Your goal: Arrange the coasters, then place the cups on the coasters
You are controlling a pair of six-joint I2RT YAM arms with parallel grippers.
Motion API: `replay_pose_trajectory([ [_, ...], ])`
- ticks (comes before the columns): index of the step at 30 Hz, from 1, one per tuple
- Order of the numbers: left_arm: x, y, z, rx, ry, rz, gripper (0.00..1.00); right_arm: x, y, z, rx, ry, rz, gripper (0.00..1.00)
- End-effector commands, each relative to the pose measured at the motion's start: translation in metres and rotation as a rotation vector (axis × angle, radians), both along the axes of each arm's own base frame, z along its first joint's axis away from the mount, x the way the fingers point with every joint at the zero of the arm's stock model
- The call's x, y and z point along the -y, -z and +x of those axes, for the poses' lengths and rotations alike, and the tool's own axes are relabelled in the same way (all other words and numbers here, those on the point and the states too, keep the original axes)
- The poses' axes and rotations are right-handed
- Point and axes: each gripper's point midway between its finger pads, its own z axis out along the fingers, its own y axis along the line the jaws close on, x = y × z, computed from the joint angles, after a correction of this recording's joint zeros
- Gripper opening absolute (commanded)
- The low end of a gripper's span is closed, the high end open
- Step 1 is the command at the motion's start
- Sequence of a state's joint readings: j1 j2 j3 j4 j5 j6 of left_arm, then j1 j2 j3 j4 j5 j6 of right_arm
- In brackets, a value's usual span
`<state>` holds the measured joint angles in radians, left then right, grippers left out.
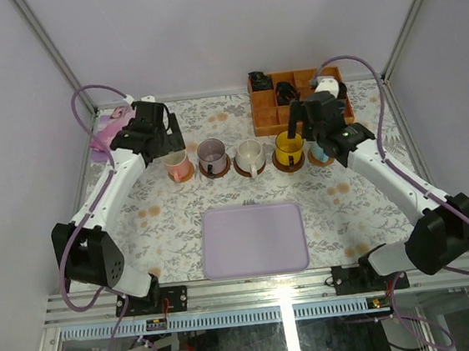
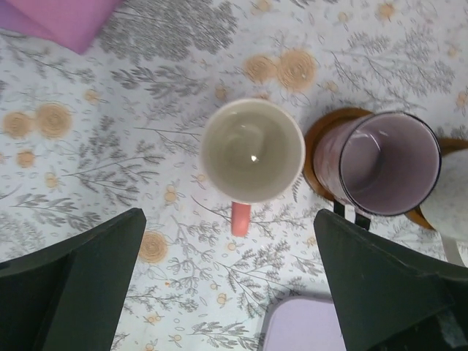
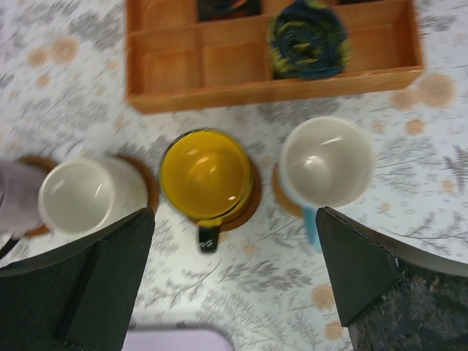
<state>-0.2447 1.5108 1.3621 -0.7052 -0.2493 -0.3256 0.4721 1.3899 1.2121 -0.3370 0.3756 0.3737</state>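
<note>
Five cups stand in a row: pink (image 1: 178, 165), purple (image 1: 211, 154), white (image 1: 250, 154), yellow (image 1: 288, 146) and blue (image 1: 323, 153). A brown coaster (image 1: 217, 172) lies under each one. My left gripper (image 1: 165, 146) hangs open above the pink cup (image 2: 252, 151), apart from it, and holds nothing (image 2: 230, 292). The purple cup (image 2: 387, 162) sits on its coaster (image 2: 320, 150) beside it. My right gripper (image 1: 313, 127) hovers open and empty (image 3: 234, 285) over the yellow cup (image 3: 205, 173) and the blue cup (image 3: 325, 161), each on a coaster (image 3: 247, 207). The white cup (image 3: 77, 196) is in the middle.
An orange-brown compartmented wooden box (image 1: 265, 109) stands right behind the yellow and blue cups and holds dark rolled items (image 3: 307, 40). A lavender tray (image 1: 254, 239) lies near the front, in the middle. A pink cloth (image 1: 110, 128) lies at the back left.
</note>
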Motion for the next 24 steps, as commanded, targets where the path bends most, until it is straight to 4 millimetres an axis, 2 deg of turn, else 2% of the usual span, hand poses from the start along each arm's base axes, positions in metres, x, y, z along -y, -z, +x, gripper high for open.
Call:
replay_pose_trajectory([
  [1,-0.037,-0.026,0.003,0.056,-0.148,0.087,1.00,0.053,-0.047,0.018,0.147,0.147,0.043,1.00],
  [7,-0.060,-0.024,-0.002,0.030,-0.212,0.079,1.00,0.142,-0.050,0.015,0.179,0.366,0.022,0.99],
  [10,-0.073,-0.018,-0.004,0.036,-0.262,-0.020,1.00,0.185,-0.046,0.006,0.202,0.484,0.028,0.99],
  [13,-0.091,-0.013,-0.009,0.037,-0.306,-0.111,1.00,0.216,-0.037,-0.007,0.195,0.591,0.020,0.99],
  [17,-0.124,-0.026,-0.021,0.099,-0.423,-0.041,1.00,0.242,-0.034,-0.023,0.216,0.707,0.025,0.99],
  [20,-0.141,-0.041,-0.029,0.150,-0.502,0.022,1.00,0.257,-0.035,-0.036,0.245,0.793,0.042,0.99],
  [24,-0.151,-0.047,-0.039,0.176,-0.554,0.056,1.00,0.262,-0.030,-0.039,0.248,0.821,0.087,0.99],
])
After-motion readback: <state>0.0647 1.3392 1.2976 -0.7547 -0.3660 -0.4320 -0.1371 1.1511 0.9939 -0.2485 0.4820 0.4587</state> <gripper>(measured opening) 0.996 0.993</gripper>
